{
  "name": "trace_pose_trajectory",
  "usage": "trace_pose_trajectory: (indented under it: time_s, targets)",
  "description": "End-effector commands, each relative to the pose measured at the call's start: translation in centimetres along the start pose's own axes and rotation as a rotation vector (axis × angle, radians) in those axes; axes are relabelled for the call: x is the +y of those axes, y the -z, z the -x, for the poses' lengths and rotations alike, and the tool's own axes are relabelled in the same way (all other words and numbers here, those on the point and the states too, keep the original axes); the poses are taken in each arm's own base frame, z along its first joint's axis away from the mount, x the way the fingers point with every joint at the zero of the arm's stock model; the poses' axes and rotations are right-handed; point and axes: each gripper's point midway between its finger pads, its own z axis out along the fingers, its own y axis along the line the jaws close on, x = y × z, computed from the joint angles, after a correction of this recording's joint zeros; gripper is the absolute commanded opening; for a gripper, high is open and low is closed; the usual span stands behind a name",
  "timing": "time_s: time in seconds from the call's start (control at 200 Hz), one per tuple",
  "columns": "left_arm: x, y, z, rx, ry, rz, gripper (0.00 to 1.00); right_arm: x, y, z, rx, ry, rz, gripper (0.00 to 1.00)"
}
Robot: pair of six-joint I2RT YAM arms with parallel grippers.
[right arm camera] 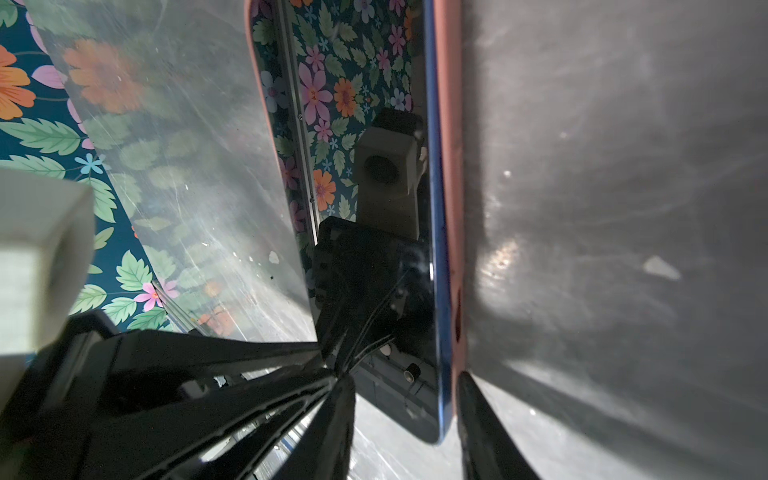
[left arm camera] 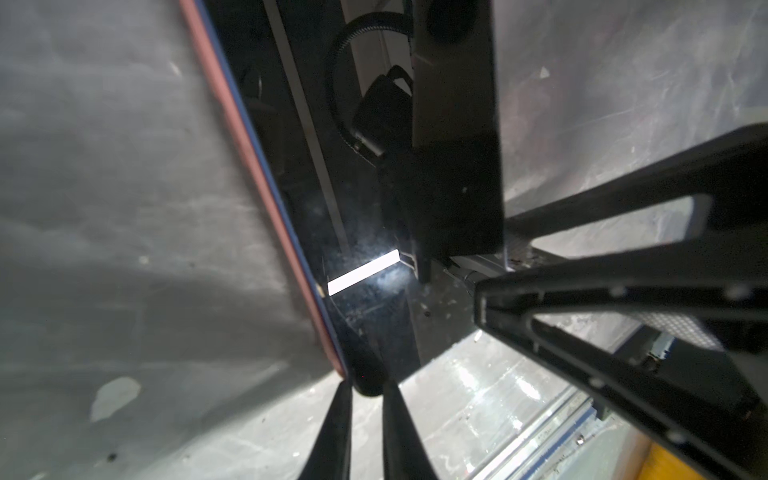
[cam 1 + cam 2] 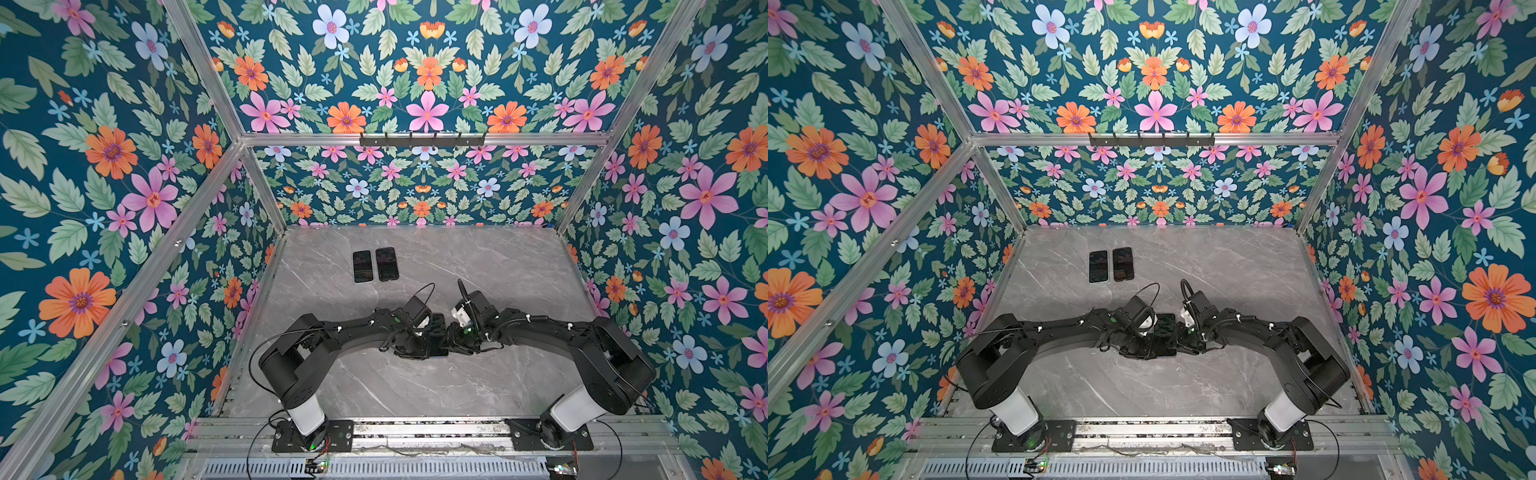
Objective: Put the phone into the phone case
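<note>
Phone [image 3: 437,326] [image 3: 1166,326] shows in both top views as a dark slab on the grey marble table [image 3: 457,386], where the left arm [image 3: 332,332] and right arm [image 3: 540,328] meet. The wrists cover most of it, and the jaws cannot be made out. Farther back, a dark handset [image 3: 362,266] and a second handset [image 3: 387,264] lie flat side by side, well apart from the arms.

In the left wrist view the phone's glossy black screen runs away from the camera. A blue edge runs along one long side, with the rim of the pink phone case [image 2: 249,166] just outside it. The left gripper [image 2: 366,388] has its jaws narrow, pinching the phone's rounded near corner.

In the right wrist view the screen mirrors the flowered wallpaper [image 1: 37,137]. The right gripper [image 1: 405,384] straddles the near corner of phone and phone case with its jaws partly apart. One finger [image 1: 478,415] lies against the pink rim; whether the other presses on the phone I cannot tell.
</note>
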Motion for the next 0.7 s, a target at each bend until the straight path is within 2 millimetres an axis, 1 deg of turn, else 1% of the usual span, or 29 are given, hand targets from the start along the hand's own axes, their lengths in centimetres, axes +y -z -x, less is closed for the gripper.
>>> trace_pose_trajectory:
  time_s: [0.0,0.12,0.21,0.695]
  targets:
    - [2.2,-0.6,-0.7,0.018,-0.004,0.092,0.10,0.6,0.0,0.2,-0.006,0.002,0.023,0.41]
    - [2.6,-0.9,-1.0,0.028,-0.003,0.105,0.03,0.6,0.1,0.2,-0.006,0.000,0.023,0.41]
    - [2.9,-1.0,-1.1,0.030,-0.001,0.111,0.01,0.6,0.1,0.2,-0.006,0.000,0.025,0.41]
    - [4.0,-1.8,-1.8,0.060,0.015,0.145,0.00,0.8,0.1,0.0,-0.008,-0.002,0.034,0.41]
